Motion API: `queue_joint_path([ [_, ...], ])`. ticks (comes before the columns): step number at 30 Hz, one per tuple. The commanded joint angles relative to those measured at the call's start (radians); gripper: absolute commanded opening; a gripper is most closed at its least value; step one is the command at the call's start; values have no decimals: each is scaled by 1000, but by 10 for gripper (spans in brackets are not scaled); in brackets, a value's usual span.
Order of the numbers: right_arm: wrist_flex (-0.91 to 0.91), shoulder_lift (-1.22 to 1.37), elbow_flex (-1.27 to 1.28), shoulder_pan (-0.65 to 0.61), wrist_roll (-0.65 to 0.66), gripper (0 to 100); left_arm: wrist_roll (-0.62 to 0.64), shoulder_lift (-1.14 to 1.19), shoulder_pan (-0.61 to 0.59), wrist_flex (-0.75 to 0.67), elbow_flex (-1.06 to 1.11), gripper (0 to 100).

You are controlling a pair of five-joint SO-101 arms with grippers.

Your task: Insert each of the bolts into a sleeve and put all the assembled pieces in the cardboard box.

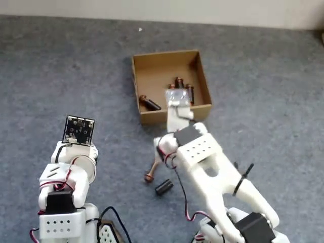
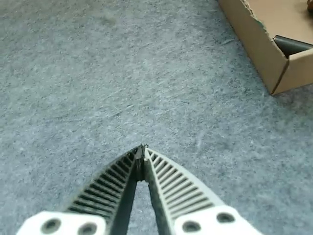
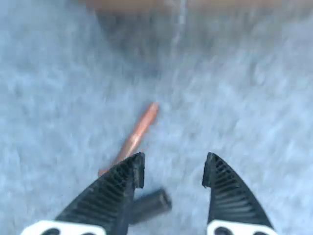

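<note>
Bolt (image 1: pixel 151 170), sleeve (image 1: pixel 163 187) (apart) near cardboard box (image 1: pixel 152 117)

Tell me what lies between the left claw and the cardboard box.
Only bare grey carpet: the left wrist view shows nothing on the stretch from the left claw to the cardboard box.

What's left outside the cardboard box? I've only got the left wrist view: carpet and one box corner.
Observer: One bolt and one black sleeve lie unjoined on the carpet in front of the cardboard box.
Operator: Is the right gripper holding anything?
Observer: No, the right gripper is open and empty, with that pair on the carpet below it.
Operator: Anything boxed?
Observer: Several assembled pieces lie inside, partly hidden by the right arm.
</note>
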Motion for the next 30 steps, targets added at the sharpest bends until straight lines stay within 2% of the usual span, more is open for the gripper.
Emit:
queue_joint_path([
  [1,62,-42,2,-88,-83,180,14,-7,-8,-28,-4,7],
  [10,142,-41,10,-231,-232,180,14,-7,-8,-28,-4,7],
  [20,-110,-39,217,-232,-227,180,14,-7,-8,-28,-4,7],
  [30,-148,33,240,-232,-227,180,14,-7,-8,-28,-4,7],
])
